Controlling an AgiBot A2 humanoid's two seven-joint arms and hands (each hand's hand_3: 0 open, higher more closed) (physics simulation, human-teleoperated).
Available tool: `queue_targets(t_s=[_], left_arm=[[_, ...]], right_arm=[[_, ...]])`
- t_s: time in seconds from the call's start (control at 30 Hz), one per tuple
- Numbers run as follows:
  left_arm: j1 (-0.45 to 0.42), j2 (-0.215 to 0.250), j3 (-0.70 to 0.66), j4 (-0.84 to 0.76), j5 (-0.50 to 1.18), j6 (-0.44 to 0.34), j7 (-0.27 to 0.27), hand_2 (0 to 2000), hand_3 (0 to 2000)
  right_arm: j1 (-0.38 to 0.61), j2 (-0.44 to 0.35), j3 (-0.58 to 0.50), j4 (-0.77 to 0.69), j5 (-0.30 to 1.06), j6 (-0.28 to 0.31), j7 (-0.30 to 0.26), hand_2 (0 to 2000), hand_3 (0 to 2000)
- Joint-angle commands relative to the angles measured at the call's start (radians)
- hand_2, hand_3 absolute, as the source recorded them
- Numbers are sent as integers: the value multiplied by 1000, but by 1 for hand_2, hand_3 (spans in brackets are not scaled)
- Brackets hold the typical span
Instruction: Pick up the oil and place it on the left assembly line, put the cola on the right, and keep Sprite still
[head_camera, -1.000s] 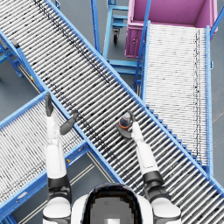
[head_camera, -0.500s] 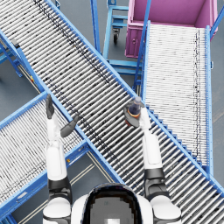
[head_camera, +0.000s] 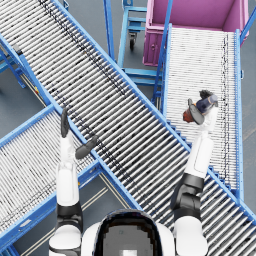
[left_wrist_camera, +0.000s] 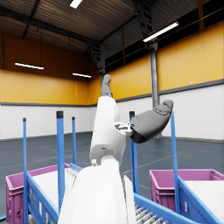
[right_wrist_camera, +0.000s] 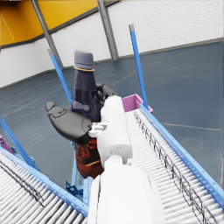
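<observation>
The cola bottle (head_camera: 188, 116), dark with a red label and a grey cap, is held upright by my right hand (head_camera: 199, 108) above the right roller line (head_camera: 200, 60). In the right wrist view the cola bottle (right_wrist_camera: 85, 98) rises in front of the forearm, and the right hand (right_wrist_camera: 72, 123) wraps its middle. My left hand (head_camera: 70, 141) is raised over the blue edge between the left line (head_camera: 25, 160) and the middle line (head_camera: 100, 90), fingers spread and holding nothing; the left hand (left_wrist_camera: 146, 124) shows the same in its wrist view. No oil or Sprite bottle is in view.
A purple bin (head_camera: 200, 15) stands at the far end of the right line. Blue frame rails (head_camera: 162, 75) separate the lines, and blue posts (head_camera: 109, 22) rise between them. Grey floor shows in the gaps.
My right hand has lifted the cola off the middle line and carried it up and to the right, over the right line. The left arm has shifted a little to the right.
</observation>
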Motion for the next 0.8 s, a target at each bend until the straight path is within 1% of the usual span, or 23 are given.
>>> queue_targets(t_s=[0.03, 0.07, 0.1, 0.17, 0.23, 0.37, 0.47, 0.5, 0.6, 0.7, 0.77, 0.8], left_arm=[[11, 1, 7, -7, 0, 0, 0, 0, 0], [0, 1, 3, -3, 0, 0, 0, 0, 0], [17, 3, 6, -7, 0, 0, 0, 0, 0], [11, 4, 4, -17, 0, 0, 0, 0, 0], [-1, 5, 6, -11, 0, 0, 0, 0, 0], [5, 8, 8, -27, 0, 0, 0, 0, 0], [-4, 9, 6, -42, 0, 0, 0, 0, 0], [-1, 10, 1, -42, 0, 0, 0, 0, 0], [11, 11, -24, -36, 0, 0, 0, 0, 0], [20, 11, -49, -18, 0, 0, 0, 0, 0], [26, 11, -57, -18, 0, 0, 0, 0, 0], [6, 13, -42, -22, 0, 0, 0, 0, 0]], right_arm=[[201, 86, -86, -269, 0, -11, 0, 0, 367], [223, 97, -96, -294, 0, -20, 0, 0, 40], [237, 105, -106, -292, -1, -25, 0, 0, 0], [246, 114, -125, -242, -1, -33, -1, 0, 0], [220, 106, -112, -146, -1, -36, -1, 0, 0], [46, 58, 9, 211, -1, -39, -1, 0, 0], [-67, 34, 80, 423, -1, -40, -1, 0, 0], [-89, 29, 98, 471, -1, -40, -1, 0, 0], [-163, 13, 133, 562, 0, -40, -1, 0, 0], [-233, 9, 200, 650, 0, -40, -1, 0, 0], [-262, 7, 228, 690, 0, -40, -1, 0, 0], [-272, 6, 237, 703, 0, -40, -1, 0, 0]])
